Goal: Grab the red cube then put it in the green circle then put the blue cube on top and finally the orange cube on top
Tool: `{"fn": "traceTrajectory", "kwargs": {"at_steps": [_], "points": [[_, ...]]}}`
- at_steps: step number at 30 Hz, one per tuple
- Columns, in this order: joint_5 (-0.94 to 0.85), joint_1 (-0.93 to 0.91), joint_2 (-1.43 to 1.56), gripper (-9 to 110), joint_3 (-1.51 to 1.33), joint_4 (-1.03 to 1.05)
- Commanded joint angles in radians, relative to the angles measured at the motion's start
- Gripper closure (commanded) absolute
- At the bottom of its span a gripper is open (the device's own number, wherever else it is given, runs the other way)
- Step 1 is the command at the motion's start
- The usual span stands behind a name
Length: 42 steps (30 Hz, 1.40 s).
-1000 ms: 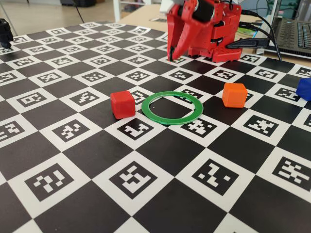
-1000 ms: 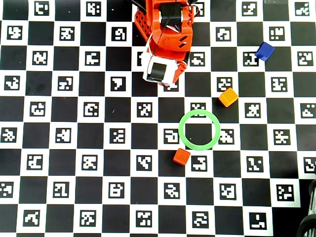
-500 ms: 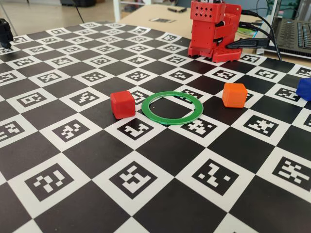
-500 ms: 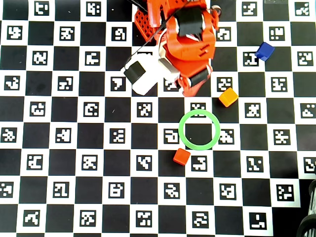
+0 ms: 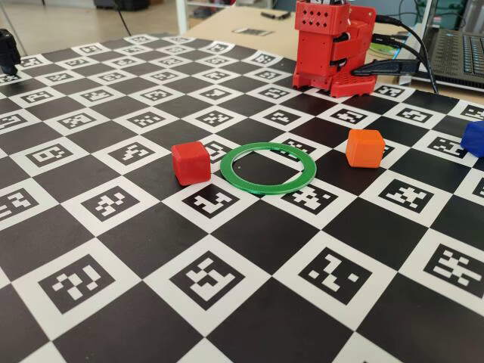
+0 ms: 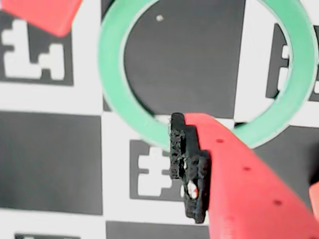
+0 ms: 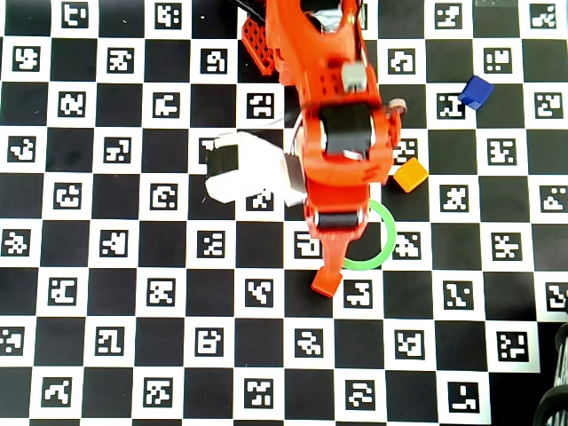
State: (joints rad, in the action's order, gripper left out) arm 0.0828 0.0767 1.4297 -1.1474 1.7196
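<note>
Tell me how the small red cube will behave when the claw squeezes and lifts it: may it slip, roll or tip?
The small matte red plastic cube has flat faces and sits flat on the checkered board, so it probably will not roll. Its matte surface should grip reasonably. Its rounded edges may let it twist if pinched near a corner. It looks small, so likely light.

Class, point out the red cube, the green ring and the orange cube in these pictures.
red cube [image 5: 190,162]: fixed view, on its front face.
green ring [image 5: 266,184]: fixed view, on the near part of the band.
orange cube [image 5: 364,148]: fixed view, on its front face.
</note>
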Motion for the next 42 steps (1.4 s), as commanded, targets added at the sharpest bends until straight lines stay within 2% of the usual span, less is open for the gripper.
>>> {"fn": "traceTrajectory", "kwargs": {"at_steps": [1,11,32,42], "points": [[0.020,-0.011,-0.020,51,0.094,0.008],[0.063,0.032,-0.160,51,0.078,-0.121],[0.029,0.049,-0.282,51,-0.222,-0.483],[0.057,0.049,-0.291,51,-0.261,-0.538]]}}
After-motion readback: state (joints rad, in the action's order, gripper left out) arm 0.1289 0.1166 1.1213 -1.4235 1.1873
